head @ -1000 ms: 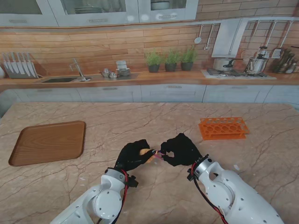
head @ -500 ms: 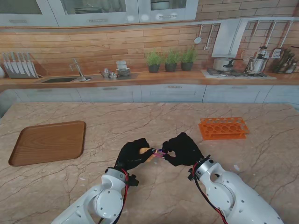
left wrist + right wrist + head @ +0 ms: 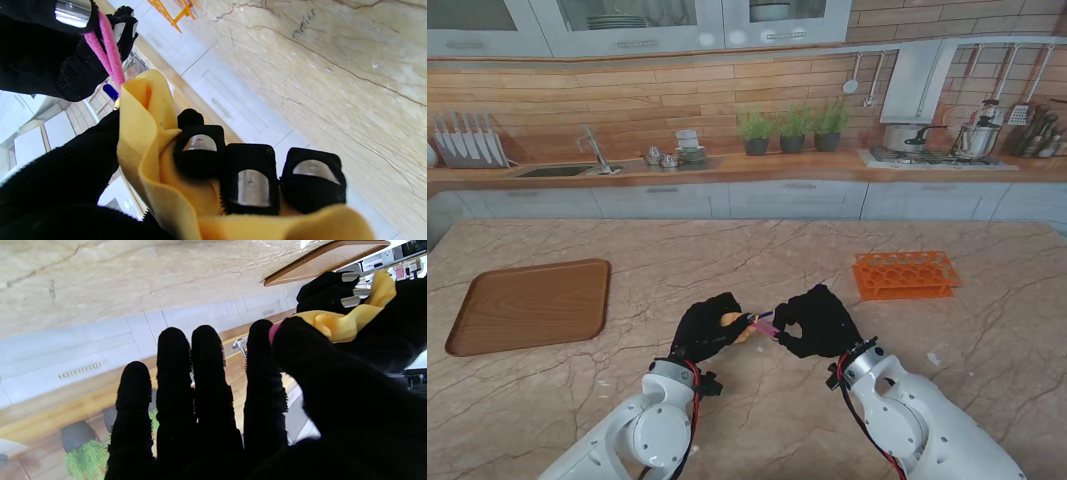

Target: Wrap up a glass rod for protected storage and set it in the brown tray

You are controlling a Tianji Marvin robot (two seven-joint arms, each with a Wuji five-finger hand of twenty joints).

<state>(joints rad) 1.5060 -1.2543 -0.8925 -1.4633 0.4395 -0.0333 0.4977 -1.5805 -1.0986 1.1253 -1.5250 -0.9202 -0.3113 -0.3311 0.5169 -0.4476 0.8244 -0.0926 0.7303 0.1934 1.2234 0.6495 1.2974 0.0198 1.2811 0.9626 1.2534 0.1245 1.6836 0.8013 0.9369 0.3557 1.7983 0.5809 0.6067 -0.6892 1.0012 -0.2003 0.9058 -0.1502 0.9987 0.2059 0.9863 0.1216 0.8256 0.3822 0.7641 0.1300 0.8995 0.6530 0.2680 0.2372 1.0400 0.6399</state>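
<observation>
Glass rod (image 3: 110,92): only its blue tip shows, protruding from the yellow cloth (image 3: 143,140) clamped in the left hand (image 3: 707,330) above the table (image 3: 827,250). Right hand (image 3: 812,320) pinches a pink band (image 3: 108,50), probably to secure the wrap. Brown tray (image 3: 527,305) lies well apart.
</observation>
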